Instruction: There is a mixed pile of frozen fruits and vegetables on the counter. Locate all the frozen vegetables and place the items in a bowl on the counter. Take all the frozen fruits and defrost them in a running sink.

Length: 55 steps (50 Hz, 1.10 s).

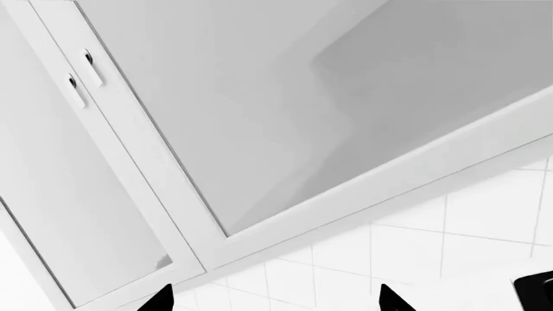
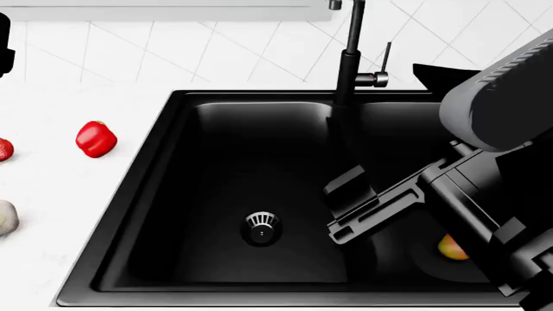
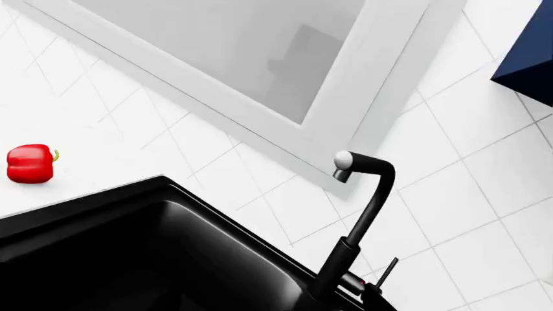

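The black sink (image 2: 216,194) fills the head view, with its tall faucet (image 2: 348,71) at the back. An orange-yellow fruit (image 2: 451,247) lies in the right basin, half hidden behind my right arm. My right gripper (image 2: 344,208) hangs over the divider between the basins; how its jaws stand does not show. On the white counter (image 2: 52,259) to the left sit the red bell pepper (image 2: 95,139), the strawberry (image 2: 4,149) at the frame edge and the garlic (image 2: 5,218). My left gripper (image 1: 276,301) is open and empty, facing the tiled wall. The bowl is out of view.
In the right wrist view the faucet (image 3: 363,214) rises beside the sink rim (image 3: 129,194), and the pepper (image 3: 30,164) shows on the counter. A white-framed window (image 3: 259,58) sits above the tiled wall. A dark blue object (image 3: 529,58) shows at that view's corner.
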### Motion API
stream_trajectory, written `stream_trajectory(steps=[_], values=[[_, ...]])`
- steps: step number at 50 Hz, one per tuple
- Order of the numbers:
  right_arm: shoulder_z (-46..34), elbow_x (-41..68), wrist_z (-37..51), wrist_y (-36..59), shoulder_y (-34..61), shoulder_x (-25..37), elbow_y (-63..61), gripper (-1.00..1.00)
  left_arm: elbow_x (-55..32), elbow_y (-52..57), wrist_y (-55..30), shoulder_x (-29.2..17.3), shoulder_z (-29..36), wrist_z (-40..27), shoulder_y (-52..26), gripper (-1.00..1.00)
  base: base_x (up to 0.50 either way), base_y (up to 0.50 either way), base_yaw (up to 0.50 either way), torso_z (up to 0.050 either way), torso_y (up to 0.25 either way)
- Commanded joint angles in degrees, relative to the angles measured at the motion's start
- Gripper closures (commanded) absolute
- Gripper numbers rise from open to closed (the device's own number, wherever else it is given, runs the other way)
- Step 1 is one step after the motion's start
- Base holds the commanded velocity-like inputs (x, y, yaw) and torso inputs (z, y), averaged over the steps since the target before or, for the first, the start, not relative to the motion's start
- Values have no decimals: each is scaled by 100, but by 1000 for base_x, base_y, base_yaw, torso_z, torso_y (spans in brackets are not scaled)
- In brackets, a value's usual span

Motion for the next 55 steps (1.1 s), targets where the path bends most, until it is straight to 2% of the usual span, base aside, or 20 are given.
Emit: stream_trajectory(steps=[1, 42, 55], values=[[-14, -79, 8, 64, 1, -65, 14, -100, -10, 8, 7, 6, 1, -24, 16, -100, 0, 500, 0, 0, 0], [-107, 126, 142, 355, 367, -327, 182, -100, 51, -4, 0, 9, -11, 38, 24, -100, 3, 500, 0, 0, 0], [-68, 253, 217, 338, 485, -304, 213, -100, -1, 13, -9, 13, -18, -19, 20, -100, 201, 465, 0, 0, 0]])
